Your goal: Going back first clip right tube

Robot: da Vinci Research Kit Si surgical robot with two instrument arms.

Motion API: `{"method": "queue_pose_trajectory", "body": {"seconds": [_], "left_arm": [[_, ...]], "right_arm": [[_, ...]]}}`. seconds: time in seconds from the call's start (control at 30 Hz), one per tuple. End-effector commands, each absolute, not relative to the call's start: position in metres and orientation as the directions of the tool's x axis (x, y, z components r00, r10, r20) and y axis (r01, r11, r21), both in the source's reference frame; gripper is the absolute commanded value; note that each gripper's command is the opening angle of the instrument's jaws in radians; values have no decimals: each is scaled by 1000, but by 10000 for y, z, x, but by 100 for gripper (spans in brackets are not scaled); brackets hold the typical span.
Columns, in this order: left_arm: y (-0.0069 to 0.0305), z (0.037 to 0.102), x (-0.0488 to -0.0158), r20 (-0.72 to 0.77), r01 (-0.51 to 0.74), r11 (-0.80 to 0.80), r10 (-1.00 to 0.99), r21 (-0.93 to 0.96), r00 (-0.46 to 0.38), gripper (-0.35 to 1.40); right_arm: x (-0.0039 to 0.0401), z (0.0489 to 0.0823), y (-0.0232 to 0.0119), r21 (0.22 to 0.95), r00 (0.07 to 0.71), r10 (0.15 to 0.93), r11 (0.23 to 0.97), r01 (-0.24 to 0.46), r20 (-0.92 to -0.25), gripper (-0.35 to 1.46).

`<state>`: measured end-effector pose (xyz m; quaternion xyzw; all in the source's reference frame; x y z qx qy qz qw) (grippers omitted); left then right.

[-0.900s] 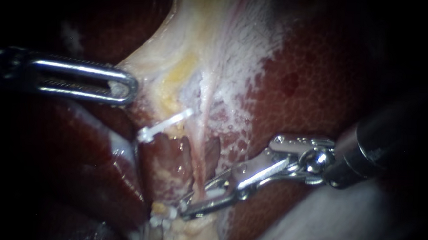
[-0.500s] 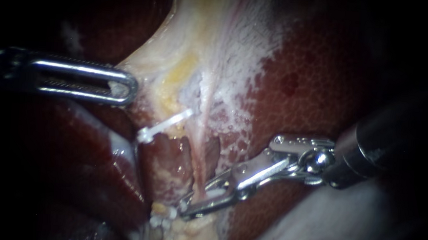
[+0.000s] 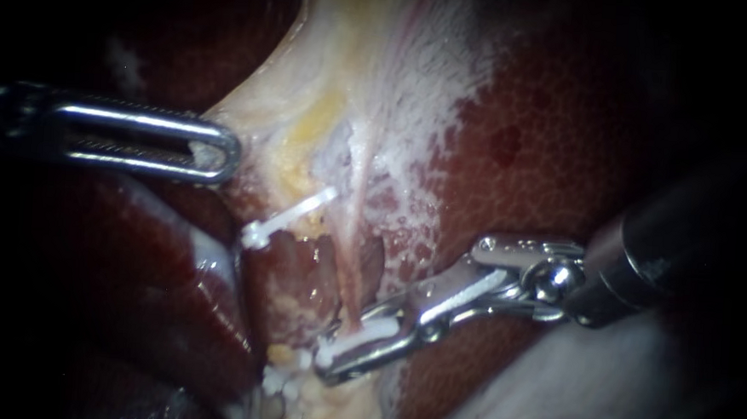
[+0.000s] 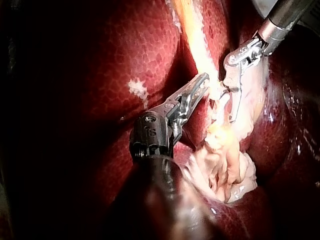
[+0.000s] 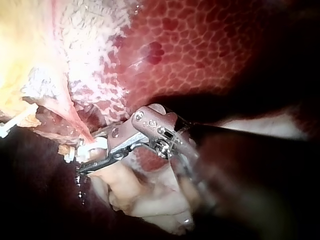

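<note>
The right instrument [image 3: 331,362] has its end effector narrow, clamped on a white clip [image 3: 358,337] across the right tube [image 3: 350,251], near centre. The clip looks placed; backing off remains. The left instrument [image 3: 219,152] grips pale tissue [image 3: 259,118], far left.

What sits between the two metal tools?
In the endoscope view, one white clip already fastened, between the left tool gripping pale tissue and the right tool holding a second clip.
</note>
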<state>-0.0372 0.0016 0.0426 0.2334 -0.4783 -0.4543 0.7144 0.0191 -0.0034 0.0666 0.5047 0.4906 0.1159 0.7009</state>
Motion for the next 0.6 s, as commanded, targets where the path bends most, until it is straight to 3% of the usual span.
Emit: {"method": "queue_pose_trajectory", "body": {"seconds": [0.03, 0.4, 0.6], "left_arm": [[16, 426, -372, 471, 426, 478, -872, 768, 130, -35], [16, 426, -372, 471, 426, 478, -872, 768, 130, -35], [16, 426, -372, 472, 426, 479, -872, 768, 130, -35]], "right_arm": [[191, 666, -33, 818, 490, 655, 468, 334, -575, 40], [196, 667, -33, 741, 450, 590, 553, 381, -671, 52], [198, 667, -33, 725, 442, 576, 567, 390, -688, 53]]}}
